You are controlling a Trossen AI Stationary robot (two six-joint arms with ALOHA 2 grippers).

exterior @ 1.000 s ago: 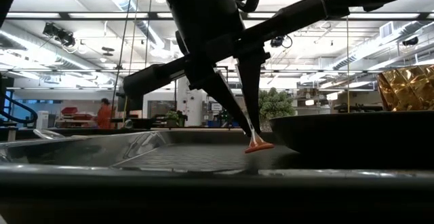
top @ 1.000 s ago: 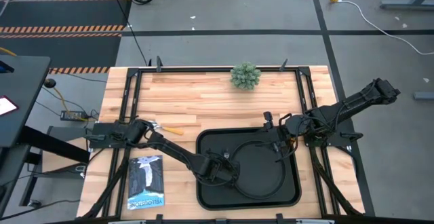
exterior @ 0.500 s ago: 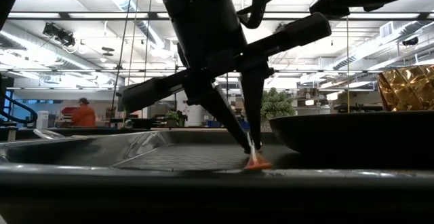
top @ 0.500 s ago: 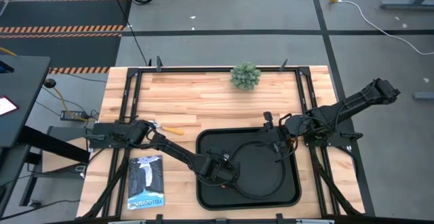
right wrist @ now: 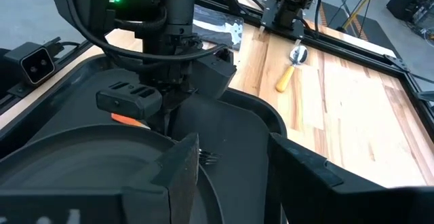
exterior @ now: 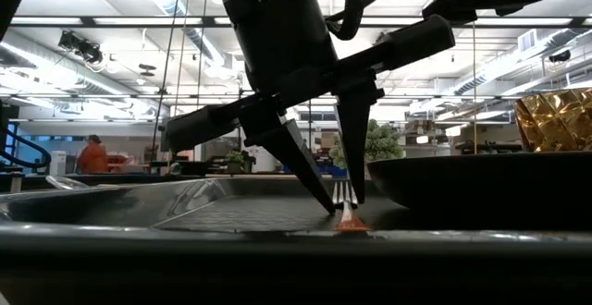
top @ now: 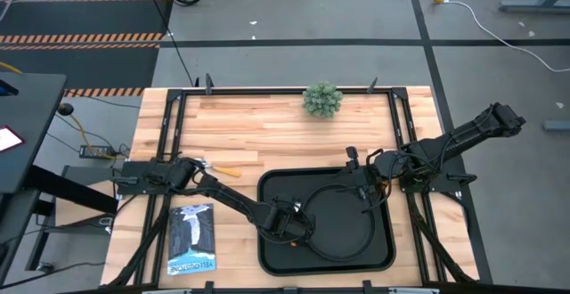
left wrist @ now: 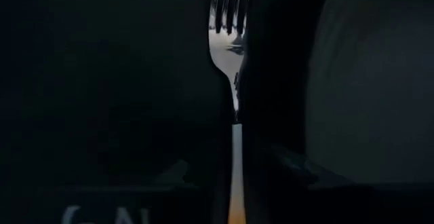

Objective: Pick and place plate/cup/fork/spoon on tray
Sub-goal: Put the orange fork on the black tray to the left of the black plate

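In the low view, the left gripper (exterior: 340,194) is spreading apart around the fork (exterior: 349,214), lying on the tray (exterior: 111,203) just beside the plate (exterior: 481,185), so lifting straight up should avoid nudging it, while farther off the right gripper (top: 370,190) is waiting open.
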